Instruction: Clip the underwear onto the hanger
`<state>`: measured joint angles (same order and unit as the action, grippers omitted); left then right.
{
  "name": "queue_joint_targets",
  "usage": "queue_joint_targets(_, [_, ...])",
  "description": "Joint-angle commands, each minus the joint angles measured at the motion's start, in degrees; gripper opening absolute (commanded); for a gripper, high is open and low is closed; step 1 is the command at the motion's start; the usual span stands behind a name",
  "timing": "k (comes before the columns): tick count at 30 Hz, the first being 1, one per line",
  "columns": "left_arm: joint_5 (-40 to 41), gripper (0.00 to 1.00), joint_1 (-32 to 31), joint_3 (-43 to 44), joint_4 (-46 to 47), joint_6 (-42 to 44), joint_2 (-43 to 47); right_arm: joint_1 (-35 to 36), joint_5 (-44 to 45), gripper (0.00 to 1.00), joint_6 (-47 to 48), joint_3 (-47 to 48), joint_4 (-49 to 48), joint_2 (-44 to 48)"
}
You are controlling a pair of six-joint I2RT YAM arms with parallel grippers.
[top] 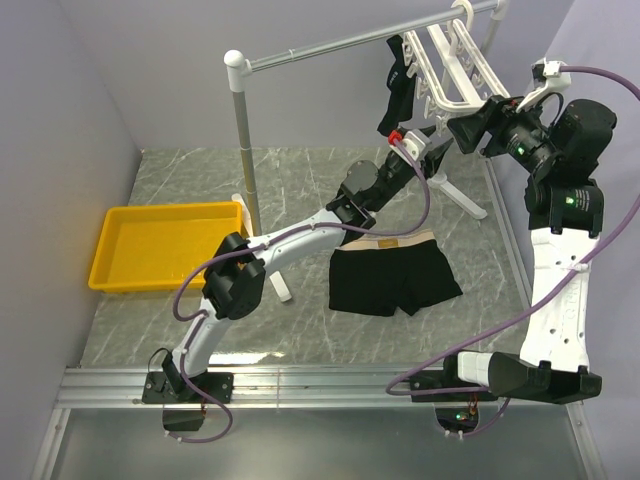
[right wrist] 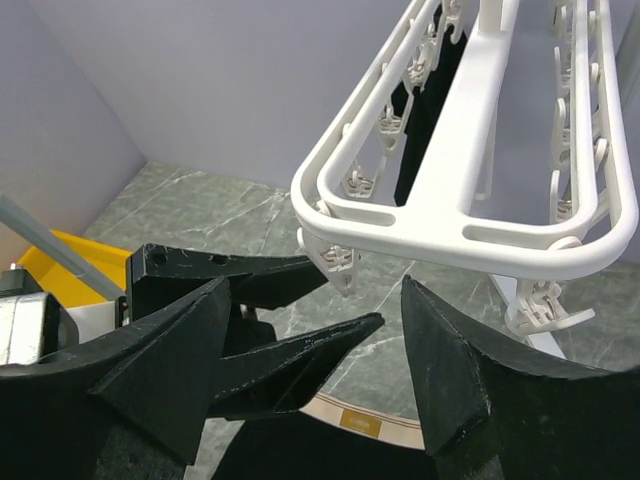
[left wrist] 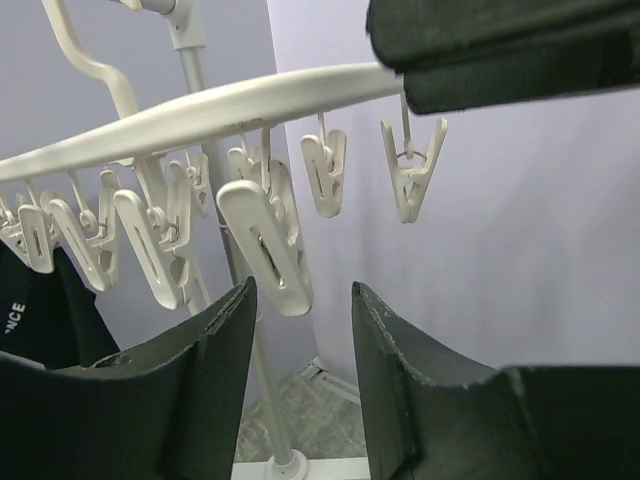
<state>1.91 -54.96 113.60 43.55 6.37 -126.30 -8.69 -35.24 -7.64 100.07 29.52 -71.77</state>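
The underwear [top: 395, 272], black with a tan waistband, lies flat on the table; its waistband also shows in the right wrist view [right wrist: 362, 422]. The white hanger [top: 452, 62] hangs from the grey rail at the back right, tilted. My left gripper [top: 428, 150] is raised under the hanger's near end, open and empty; a dangling clip [left wrist: 266, 246] hangs just above its fingers [left wrist: 225, 340]. My right gripper [top: 468, 128] is open and empty beside the same end, just below the frame [right wrist: 480, 150]. The left gripper's fingers [right wrist: 300, 352] sit beyond the right gripper's fingertips.
A narrow black garment [top: 396, 85] with white lettering hangs clipped at the hanger's left side. The grey rail stand's post [top: 241, 130] rises mid-table, its white feet near the underwear. A yellow tray [top: 160, 246] sits at the left. Walls close in behind and on both sides.
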Motion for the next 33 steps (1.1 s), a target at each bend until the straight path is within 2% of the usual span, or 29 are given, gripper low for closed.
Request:
queue_joint_targets(1, [0.2, 0.48, -0.15, 3.47, 3.21, -0.04, -0.61, -0.45, -0.96, 0.75, 0.26, 1.62, -0.34, -0.57])
queue_joint_targets(3, [-0.15, 0.47, 0.11, 3.73, 3.56, -0.48, -0.88, -0.45, -1.4, 0.75, 0.26, 1.36, -0.34, -0.48])
queue_joint_targets(5, [-0.94, 0.42, 0.2, 4.43, 3.3, -0.83, -0.96, -0.45, -1.76, 0.75, 0.17, 1.18, -0.16, -0.65])
queue_joint_targets(10, [-1.47, 0.23, 0.47, 4.79, 2.51, -1.1, -0.88, -0.45, -3.07, 0.72, -0.27, 0.04, -0.86, -1.0])
queue_joint_targets(20, [-4.02, 0.21, 0.64, 4.08, 1.71, -1.01, 0.0, -0.28, -2.55, 0.65, 5.08, -2.07, -0.96, -3.02])
queue_joint_targets(33, [-7.1, 0.19, 0.64, 5.58, -0.22, -1.01, -0.53, 2.09, -1.15, 0.59, 5.26, -4.45, -6.58, -3.82])
